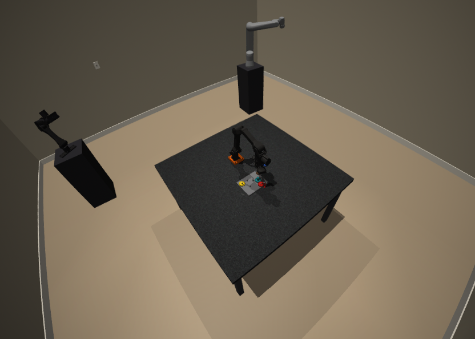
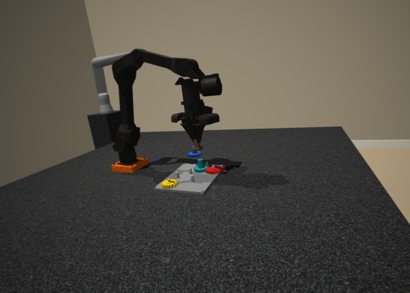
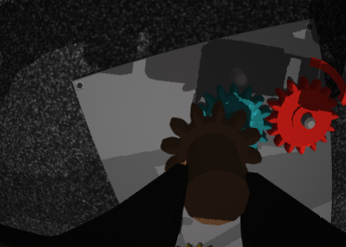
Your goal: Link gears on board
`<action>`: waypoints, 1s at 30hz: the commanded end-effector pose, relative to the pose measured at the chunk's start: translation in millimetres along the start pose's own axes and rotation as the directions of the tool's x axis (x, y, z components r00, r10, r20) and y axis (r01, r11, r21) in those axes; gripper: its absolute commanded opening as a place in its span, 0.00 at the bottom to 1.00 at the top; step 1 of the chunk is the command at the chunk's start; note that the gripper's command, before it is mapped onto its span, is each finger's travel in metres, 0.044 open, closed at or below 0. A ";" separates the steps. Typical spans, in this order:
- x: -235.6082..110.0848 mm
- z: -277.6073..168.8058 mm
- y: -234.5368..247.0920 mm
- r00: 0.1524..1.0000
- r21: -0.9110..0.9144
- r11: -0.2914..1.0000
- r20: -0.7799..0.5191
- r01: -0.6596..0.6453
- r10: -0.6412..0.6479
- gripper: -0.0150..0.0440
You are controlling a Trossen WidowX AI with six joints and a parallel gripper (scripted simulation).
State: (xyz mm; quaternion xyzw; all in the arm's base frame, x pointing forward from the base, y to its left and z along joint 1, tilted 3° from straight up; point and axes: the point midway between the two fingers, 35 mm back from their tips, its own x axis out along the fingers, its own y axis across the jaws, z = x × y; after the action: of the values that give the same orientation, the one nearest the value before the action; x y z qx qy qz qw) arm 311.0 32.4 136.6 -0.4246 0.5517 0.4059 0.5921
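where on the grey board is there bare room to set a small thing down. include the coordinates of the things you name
Bare: the strip along the board's point(image 1: 248, 192) point(image 2: 198, 188) point(image 3: 137, 108) near edge in the exterior view, right of the yellow gear point(image 1: 240, 183) point(image 2: 169, 183). Crowded: the far end, with teal point(image 1: 257, 180) point(image 2: 199, 169) point(image 3: 257, 121) and red point(image 1: 261, 184) point(image 2: 213, 170) point(image 3: 287, 121) gears.

Top view: set high above worktop point(image 1: 214, 213) point(image 2: 205, 237), looking steeply down, far off; all four corners in frame, one corner pointing toward bottom edge, room walls beyond. Exterior view: low, just above worktop surface, near; faces across to far edge (right-hand far corner included), near edge cut off. Wrist view: closest, looking down past gripper fingers onto grey board point(image 1: 249, 189) point(image 2: 198, 188) point(image 3: 141, 116); worktop edges and corners outside frame. Shared by top and exterior: board, orange arm base point(image 1: 236, 161) point(image 2: 123, 168), grey arm beyond worktop.
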 end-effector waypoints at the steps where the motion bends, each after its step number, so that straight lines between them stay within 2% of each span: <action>1: 3.1 -9.7 -1.3 1.000 -0.003 1.000 0.006 0.004 -0.004 0.25; 19: 20.0 -50.5 -5.2 1.000 -0.004 1.000 0.003 0.005 -0.005 0.25; 30: 19.7 -51.8 -5.5 1.000 -0.004 1.000 0.002 0.005 -0.005 0.25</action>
State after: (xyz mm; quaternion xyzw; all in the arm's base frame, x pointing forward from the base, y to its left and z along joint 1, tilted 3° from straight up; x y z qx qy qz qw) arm 301.1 -18.5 114.9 -0.4253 0.5524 0.4051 0.5915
